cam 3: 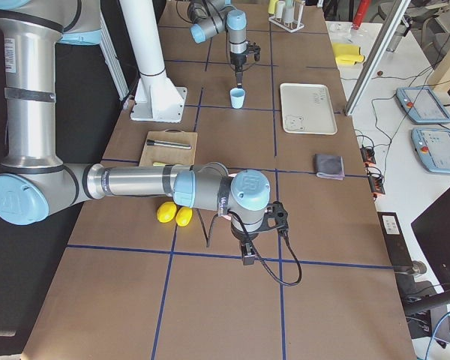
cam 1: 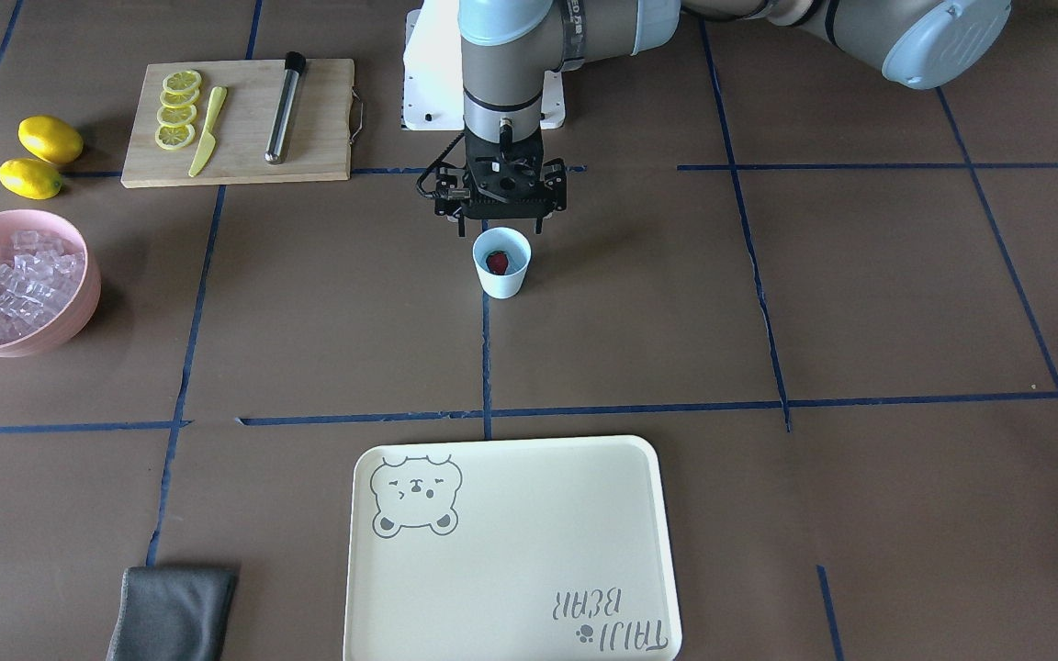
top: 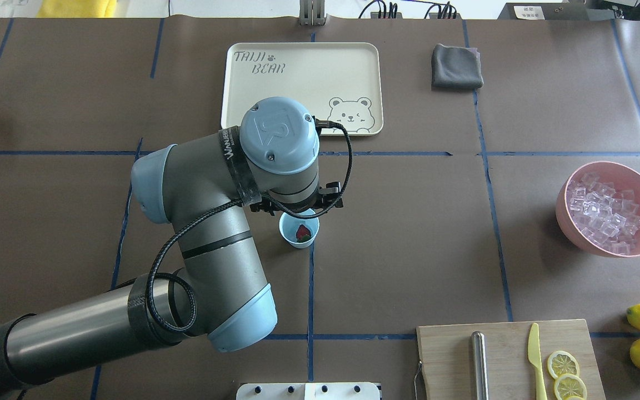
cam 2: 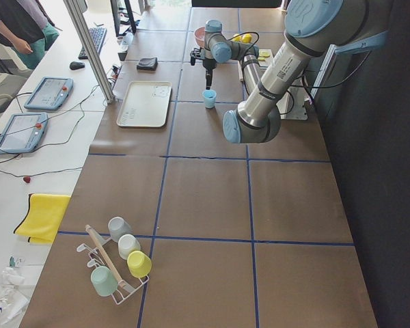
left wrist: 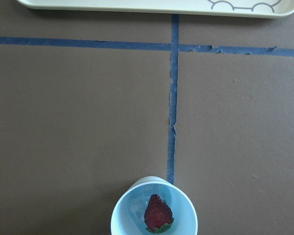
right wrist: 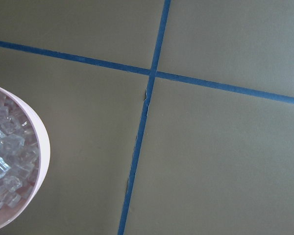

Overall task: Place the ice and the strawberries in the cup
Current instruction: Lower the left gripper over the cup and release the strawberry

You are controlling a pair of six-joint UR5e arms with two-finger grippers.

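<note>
We found the strawberry point(left wrist: 158, 214) in the cup point(cam 1: 501, 280), mid-desk, straight below the left gripper point(cam 1: 500, 217); its jaws were open. The ice point(top: 603, 216) sat in the pink bowl point(top: 562, 206) toward the desk's right edge, nearer the right gripper point(cam 3: 248, 252), whose jaws we could not read.

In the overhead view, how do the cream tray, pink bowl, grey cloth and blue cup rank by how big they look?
Largest to smallest:
1. cream tray
2. pink bowl
3. grey cloth
4. blue cup
The gaps are plain, so camera distance doesn't change the order.
</note>
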